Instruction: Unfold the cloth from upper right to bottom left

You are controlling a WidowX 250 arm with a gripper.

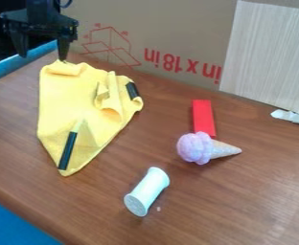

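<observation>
White spool point(147, 191) in front, rumpled yellow cloth point(65, 103) at the far left

The cloth lies on the brown table point(242, 201), still partly doubled over: a raised, curled fold stands near its right side, and the far edge is bunched. Its outline is a rough wedge, broad at the far end and narrowing to a corner towards the camera. The long axis runs from that far edge to the near corner, slightly leftwards as it comes forward. The fabric looks soft and matt, with shallow creases. A slim black bar point(67, 150) lies along the near part, and a short black piece point(132, 91) sits at the right edge.

The gripper point(43, 55) hangs over the cloth's far left end with its fingers wide apart; whether one touches the fabric I cannot tell.

To the right, a smooth red block point(203, 117) lies just beyond a toy ice cream point(195, 148), lumpy pink-lilac scoop leftwards, tapered tan cone rightwards
</observation>
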